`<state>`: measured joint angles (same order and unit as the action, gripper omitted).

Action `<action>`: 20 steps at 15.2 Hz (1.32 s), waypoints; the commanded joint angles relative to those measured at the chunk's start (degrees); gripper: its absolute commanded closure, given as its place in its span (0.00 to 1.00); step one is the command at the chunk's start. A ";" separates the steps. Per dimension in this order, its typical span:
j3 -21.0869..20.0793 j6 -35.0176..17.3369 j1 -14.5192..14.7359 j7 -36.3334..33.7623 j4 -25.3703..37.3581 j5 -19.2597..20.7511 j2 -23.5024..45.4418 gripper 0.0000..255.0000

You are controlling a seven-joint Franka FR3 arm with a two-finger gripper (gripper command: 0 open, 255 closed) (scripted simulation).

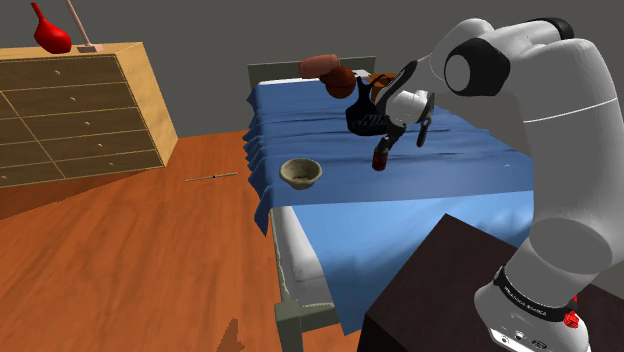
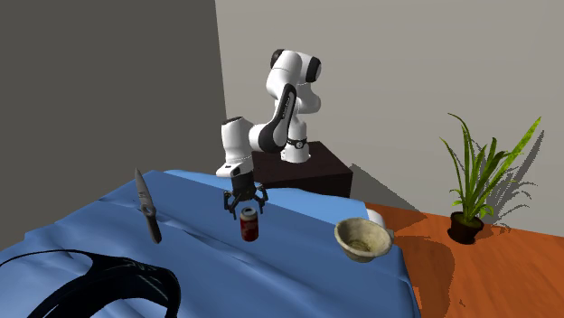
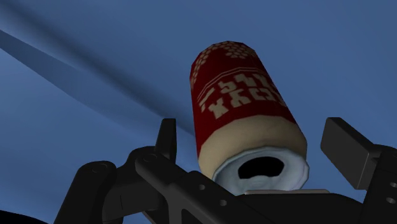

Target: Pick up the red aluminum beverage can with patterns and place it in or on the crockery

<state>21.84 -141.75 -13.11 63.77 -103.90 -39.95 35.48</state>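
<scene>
Blue bedding (image 2: 298, 280) is recorded as the work surface, and the red can (image 2: 249, 225) is stood upright on it. The bowl (image 2: 363, 240) is set near the can, apart from it. The gripper (image 2: 245, 206) is held directly above the can, fingers spread and unclosed, judged ready for descent. Cream lettering is noted on the can; no word can be read.

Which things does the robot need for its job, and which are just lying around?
For the job: red patterned can, bowl, open gripper above the can.
Just lying about: knife, potted plant, dresser, red vase.
</scene>
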 commanded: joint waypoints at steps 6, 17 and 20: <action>0.00 0.00 0.00 0.00 0.01 0.00 0.01 1.00; 2.00 3.05 1.37 -2.49 -0.29 2.82 -3.66 1.00; 2.79 4.42 1.90 -3.56 -0.22 4.05 -5.14 1.00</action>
<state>24.35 -137.81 -11.42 60.63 -104.15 -36.35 30.87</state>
